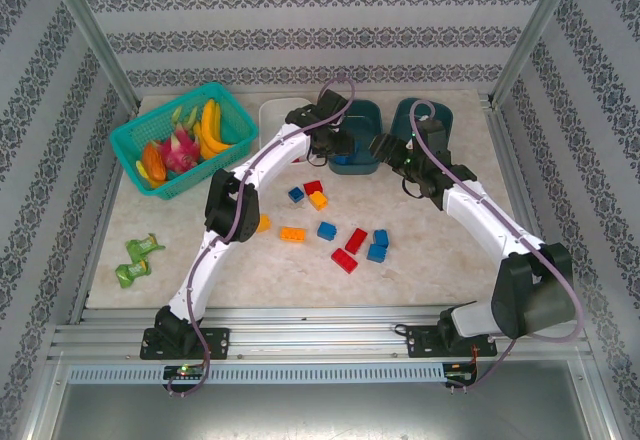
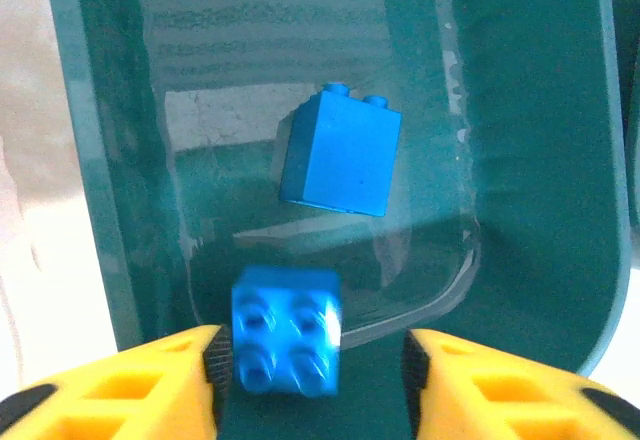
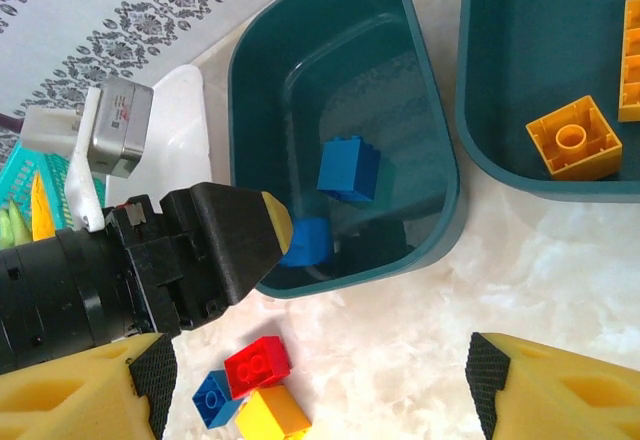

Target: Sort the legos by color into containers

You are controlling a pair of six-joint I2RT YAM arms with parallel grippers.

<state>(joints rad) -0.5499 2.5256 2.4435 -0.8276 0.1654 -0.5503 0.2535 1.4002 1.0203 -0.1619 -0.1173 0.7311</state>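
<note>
My left gripper [image 2: 315, 380] [image 1: 335, 145] hangs over the middle teal container [image 2: 520, 160] [image 1: 375, 120], jaws apart. A blurred blue lego [image 2: 287, 330] [image 3: 305, 242] sits between them against the left pad, with a gap to the right pad. Another blue lego [image 2: 340, 155] [image 3: 348, 170] lies on that tub's floor. My right gripper [image 3: 320, 390] [image 1: 385, 148] stands open and holds nothing, just in front of the tubs. The right teal container [image 3: 520, 60] holds orange legos [image 3: 573, 137]. A white container [image 1: 275, 120] stands to the left. Red [image 1: 356, 240], blue [image 1: 326, 230] and orange legos [image 1: 292, 233] lie loose on the table.
A turquoise mesh basket [image 1: 130, 145] of toy fruit stands at the back left. Green crumpled wrappers [image 1: 140, 260] lie near the left edge. A red [image 3: 258, 365], a blue [image 3: 213, 398] and an orange brick [image 3: 270, 415] cluster just in front of the middle tub.
</note>
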